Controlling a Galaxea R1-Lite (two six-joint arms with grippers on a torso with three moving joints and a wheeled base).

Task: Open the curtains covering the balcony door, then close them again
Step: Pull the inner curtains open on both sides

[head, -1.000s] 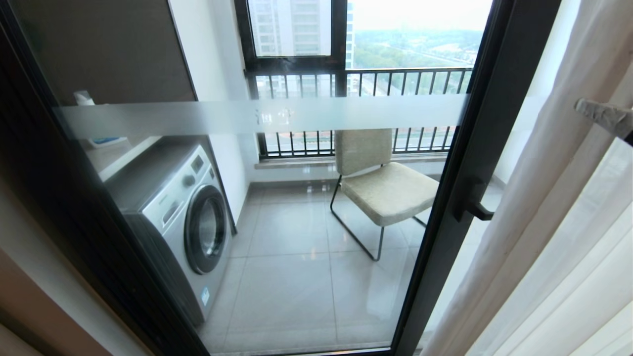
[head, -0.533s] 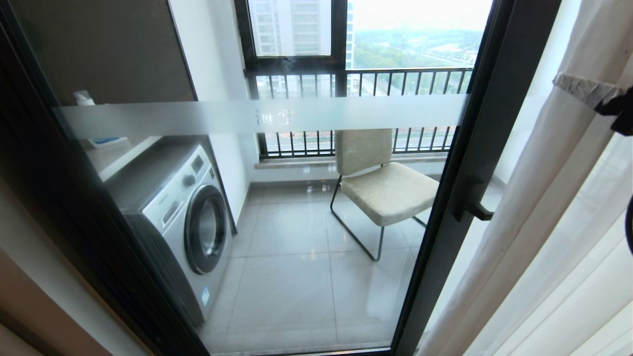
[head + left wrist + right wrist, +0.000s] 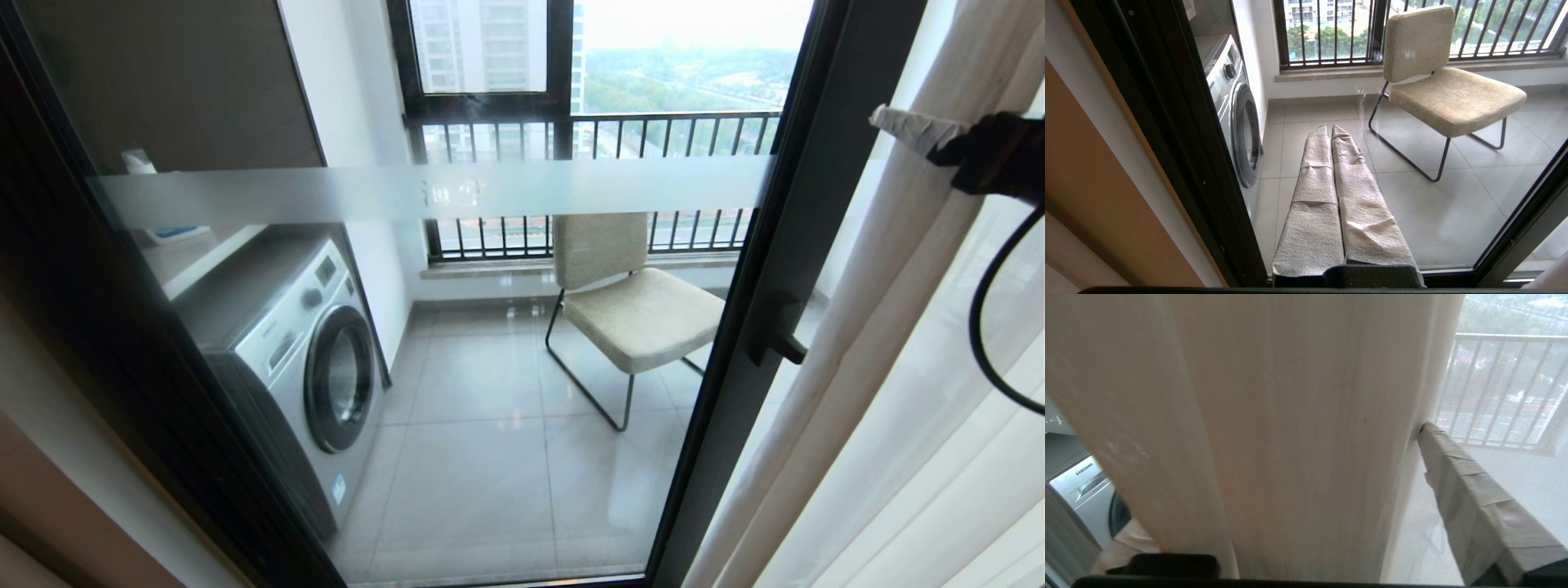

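- 2 curtain layers hang bunched at about 3 o'clock in the head view: the thick beige drape point(image 3: 890, 269) nearest the door frame, the sheer white voile point(image 3: 971, 425) beyond it.
- Balcony door point(image 3: 457, 343) glass is uncovered; black handle point(image 3: 780, 331) sits just beside the drape's edge. Judged from that, the opening half looks done and the closing pull is what remains.
- Right gripper point(image 3: 1306, 457) at roughly 2 o'clock in the head view, jaws spread wide with the thick drape's fold lying between them; only 1 wrapped finger point(image 3: 1474, 498) shows, its tip touching the fabric. No pinch yet.
- Left gripper point(image 3: 1331, 192) parked low before the glass, jaws pressed together, nothing held.
- Handling estimate: woven drape is soft and fairly heavy, will fold and sag rather than push; voile is light, slippery, snag-prone.
- Best hold: leading vertical edge of the thick drape, gathering a full pleat so it drags the rail runners along toward 9 o'clock.
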